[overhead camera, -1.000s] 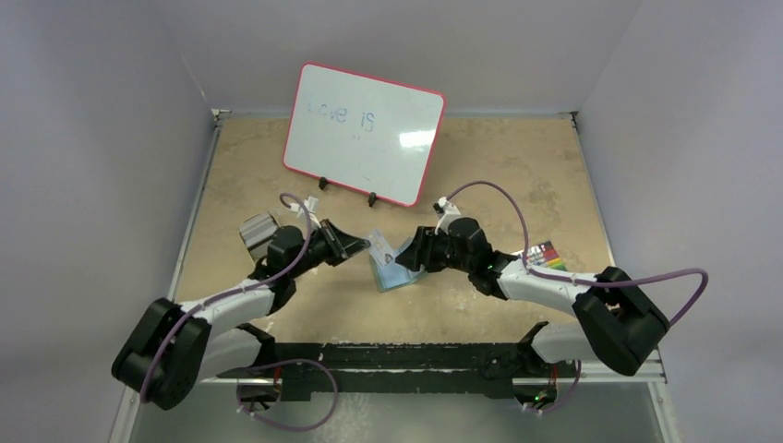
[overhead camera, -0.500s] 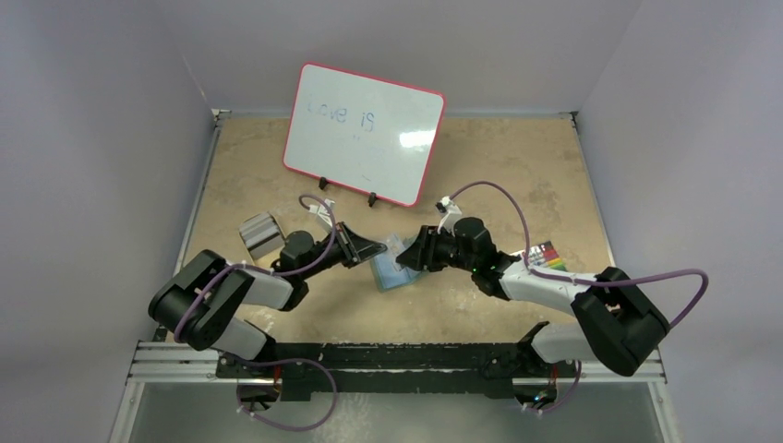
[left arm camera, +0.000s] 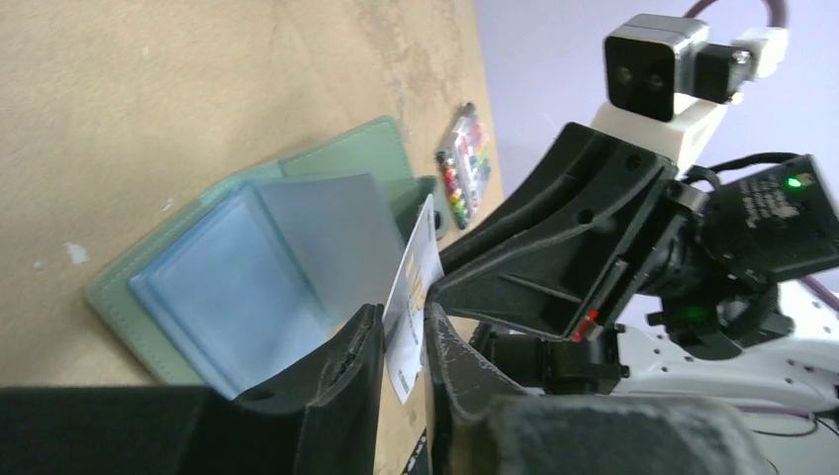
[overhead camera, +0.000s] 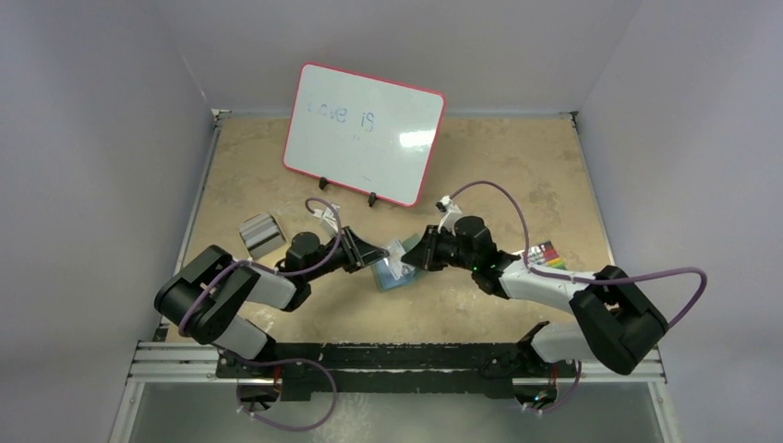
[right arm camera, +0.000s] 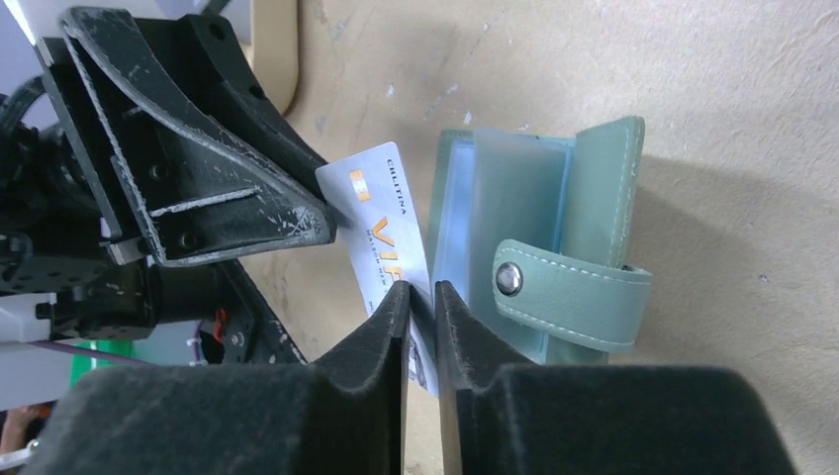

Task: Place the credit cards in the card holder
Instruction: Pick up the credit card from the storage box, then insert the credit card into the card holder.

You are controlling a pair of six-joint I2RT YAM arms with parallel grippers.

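Observation:
The sage-green card holder (overhead camera: 391,277) lies open on the table, snap strap (right arm camera: 569,287) on top, with empty pale blue plastic sleeves inside. Just above it a white credit card (right arm camera: 381,218) stands on edge between both grippers. My right gripper (right arm camera: 420,292) is shut on the card's near corner. My left gripper (left arm camera: 404,315) has its fingers slightly apart around the other end of that card (left arm camera: 416,282), with a gap showing on one side. In the top view the left gripper (overhead camera: 379,251) and right gripper (overhead camera: 412,260) meet tip to tip over the holder.
A silver ribbed case (overhead camera: 261,233) lies to the left of the left arm. A pink-framed whiteboard (overhead camera: 363,132) stands at the back. A small multicoloured strip (overhead camera: 547,256) lies right of the right arm. Grey walls close in both sides.
The left gripper carried the white card right and down to the holder, then loosened its fingers. The right gripper shut on the card.

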